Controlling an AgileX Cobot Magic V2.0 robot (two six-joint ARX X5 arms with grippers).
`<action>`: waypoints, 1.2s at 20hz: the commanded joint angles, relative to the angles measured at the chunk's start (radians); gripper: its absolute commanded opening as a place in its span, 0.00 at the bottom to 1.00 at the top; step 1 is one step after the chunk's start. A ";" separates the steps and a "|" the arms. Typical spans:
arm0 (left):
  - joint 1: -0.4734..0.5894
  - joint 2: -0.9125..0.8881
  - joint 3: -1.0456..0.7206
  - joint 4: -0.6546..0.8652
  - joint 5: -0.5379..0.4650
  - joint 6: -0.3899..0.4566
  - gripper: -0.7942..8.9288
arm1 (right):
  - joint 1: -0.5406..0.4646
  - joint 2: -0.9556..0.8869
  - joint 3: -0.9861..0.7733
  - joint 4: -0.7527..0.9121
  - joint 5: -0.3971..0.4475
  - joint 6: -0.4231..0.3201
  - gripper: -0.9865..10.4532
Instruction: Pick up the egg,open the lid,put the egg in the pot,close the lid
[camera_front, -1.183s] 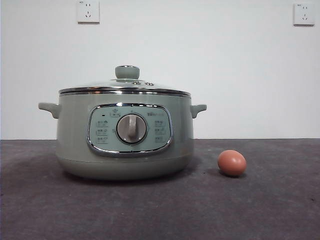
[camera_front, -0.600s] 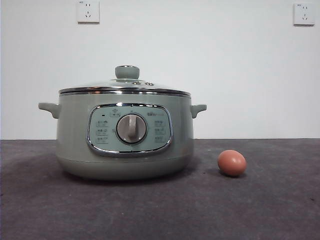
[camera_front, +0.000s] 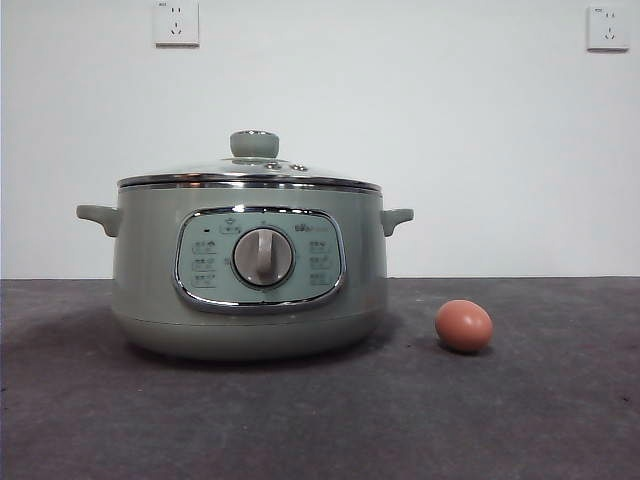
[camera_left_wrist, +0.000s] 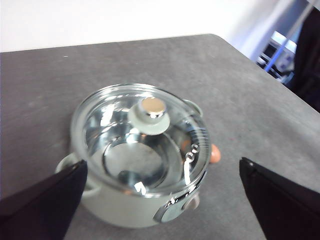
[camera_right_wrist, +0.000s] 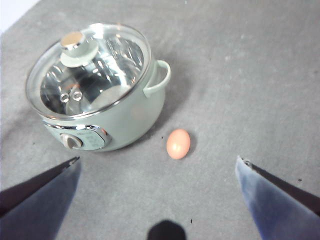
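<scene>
I see the pot (camera_front: 248, 270) on the dark grey table (camera_front: 320, 420), glass lid (camera_front: 250, 172) seated w/ its sage knob up. The egg (camera_front: 464, 325) lies on the table at approx 3 o'clock from the pot, near but not touching. My left end effector (camera_left_wrist: 160, 200) hangs above the pot, wide open, holding nothing. My right end effector (camera_right_wrist: 157, 200) hangs above the egg, also wide open & empty.

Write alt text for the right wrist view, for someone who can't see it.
A sage-green electric pot with its glass lid on sits on a grey table, a brown egg lying apart beside it. The right gripper hangs above, open, holding nothing.
</scene>
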 joint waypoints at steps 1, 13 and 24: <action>-0.063 0.116 0.065 0.008 -0.015 0.044 0.67 | 0.001 0.018 0.005 0.008 -0.003 0.005 0.58; -0.320 0.699 0.398 0.039 -0.319 0.176 0.67 | 0.001 0.081 0.005 0.007 -0.003 0.005 0.58; -0.329 0.834 0.406 0.070 -0.316 0.176 0.66 | 0.001 0.101 0.005 0.010 -0.003 0.005 0.58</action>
